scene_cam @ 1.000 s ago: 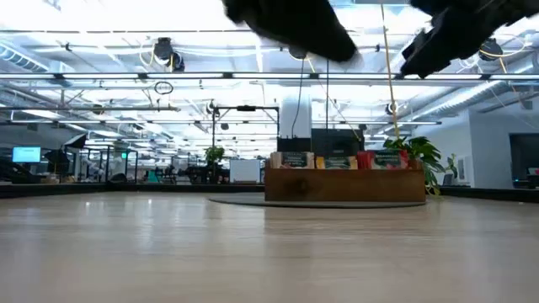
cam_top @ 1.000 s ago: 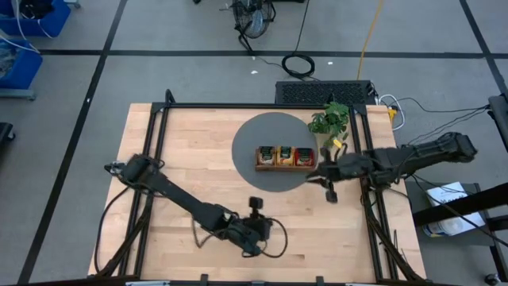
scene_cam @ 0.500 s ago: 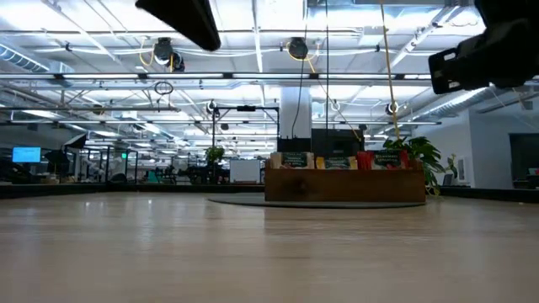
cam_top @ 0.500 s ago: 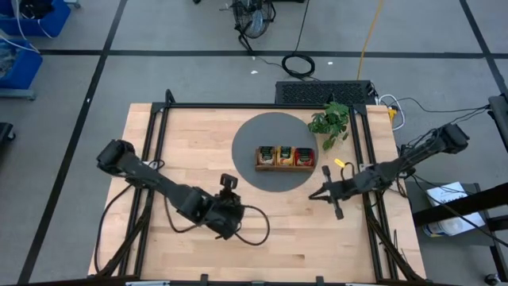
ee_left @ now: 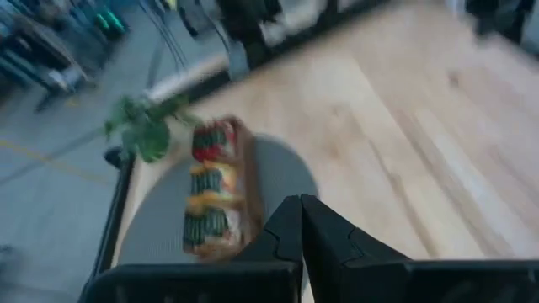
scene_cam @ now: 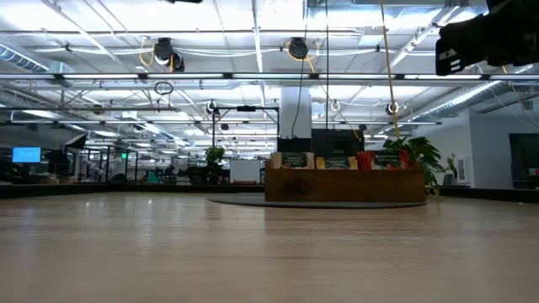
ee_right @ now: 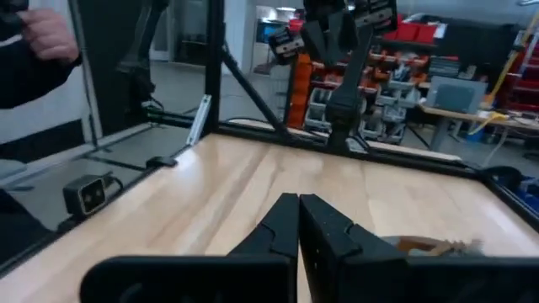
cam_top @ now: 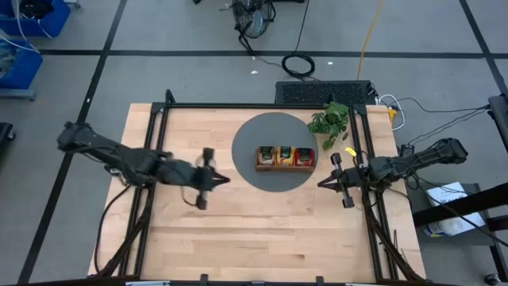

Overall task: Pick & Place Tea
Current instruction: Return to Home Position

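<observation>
The tea [cam_top: 285,156] stands as packets in a brown wooden tray [cam_top: 284,167] with three compartments: beige-green, orange-yellow and red. The tray rests on a round grey mat [cam_top: 254,139] and also shows in the low view [scene_cam: 345,187] and the left wrist view [ee_left: 246,168]. My left gripper [cam_top: 225,179] hovers shut to the left of the mat, pointing toward the tray [ee_left: 301,209]. My right gripper [cam_top: 321,183] hovers shut off the mat's right edge, pointing toward the table's left [ee_right: 297,209]. Neither holds anything.
A green leafy plant [cam_top: 329,121] stands at the far right of the mat. A small camera [ee_right: 88,194] sits on the table's near edge. A black frame [cam_top: 238,106] runs round the table. A person's hand [ee_right: 42,29] shows beyond the table.
My left gripper has risen from low over the near middle of the table and swung toward the far-left, drawing back beside the mat. My right gripper has pulled back a little toward the table's right edge and tipped level. The tray and tea have stayed put.
</observation>
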Available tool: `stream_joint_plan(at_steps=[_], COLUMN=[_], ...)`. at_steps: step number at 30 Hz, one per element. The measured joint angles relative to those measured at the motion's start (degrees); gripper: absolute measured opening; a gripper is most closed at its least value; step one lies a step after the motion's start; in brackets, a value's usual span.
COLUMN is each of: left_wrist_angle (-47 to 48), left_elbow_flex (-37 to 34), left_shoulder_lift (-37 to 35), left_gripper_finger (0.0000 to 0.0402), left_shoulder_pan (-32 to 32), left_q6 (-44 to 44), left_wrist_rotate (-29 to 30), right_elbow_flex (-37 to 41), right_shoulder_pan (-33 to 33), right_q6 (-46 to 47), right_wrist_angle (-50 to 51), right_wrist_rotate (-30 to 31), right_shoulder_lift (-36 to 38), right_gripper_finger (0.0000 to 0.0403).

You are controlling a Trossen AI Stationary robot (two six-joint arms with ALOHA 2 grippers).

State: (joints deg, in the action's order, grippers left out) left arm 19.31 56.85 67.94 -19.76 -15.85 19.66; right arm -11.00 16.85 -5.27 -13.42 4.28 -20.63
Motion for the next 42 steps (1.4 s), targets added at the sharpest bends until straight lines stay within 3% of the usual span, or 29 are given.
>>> stream_joint_plan(at_steps=[3, 7, 12, 17, 20, 25, 30, 36, 42], left_wrist_angle=[-12.91, -22.90, -29.94, -35.08, -35.27, -27.89, -30.08, -27.75, -26.54], left_elbow_flex=[-11.34, -24.64, -37.71, -47.28, -50.14, -51.59, -56.26, -56.24, -56.24], left_shoulder_lift=[-9.37, -23.55, -39.49, -47.26, -50.85, -55.10, -57.55, -57.99, -57.97], left_gripper_finger=[0.0008, 0.0004, 0.0003, 0.0003, 0.0004, 0.0003, 0.0002, 0.0002, 0.0004], left_shoulder_pan=[1.44, 1.84, 1.76, 2.13, 2.14, 4.01, 6.33, 7.25, 7.38], left_q6=[-0.33, -0.12, 2.74, 2.92, 2.44, 3.73, 5.18, 7.33, 6.81], left_wrist_rotate=[-2.75, -3.08, -4.66, -6.28, -6.78, -9.04, -10.80, -13.70, -12.84], right_elbow_flex=[0.02, 0.05, 2.29, 7.55, 9.24, 9.87, 9.94, 10.02, 10.05], right_shoulder_pan=[-0.54, -0.82, -0.78, -0.82, -0.82, -0.82, -0.82, -0.78, -0.80], right_q6=[-0.19, -1.59, -2.11, -1.70, -0.80, 0.05, 0.27, 4.33, 5.69], right_wrist_angle=[2.98, 5.53, 2.86, -2.59, -3.98, -2.92, -0.94, 1.46, 5.22], right_wrist_rotate=[0.26, 1.71, 3.37, 7.87, 7.86, 7.92, 7.88, 7.86, 9.99], right_shoulder_lift=[1.62, 4.77, 9.09, 12.82, 14.02, 14.25, 14.22, 14.22, 14.19], right_gripper_finger=[0.0000, 0.0000, 0.0000, 0.0000, 0.0000, 0.0000, 0.0000, 0.0000, 0.0000])
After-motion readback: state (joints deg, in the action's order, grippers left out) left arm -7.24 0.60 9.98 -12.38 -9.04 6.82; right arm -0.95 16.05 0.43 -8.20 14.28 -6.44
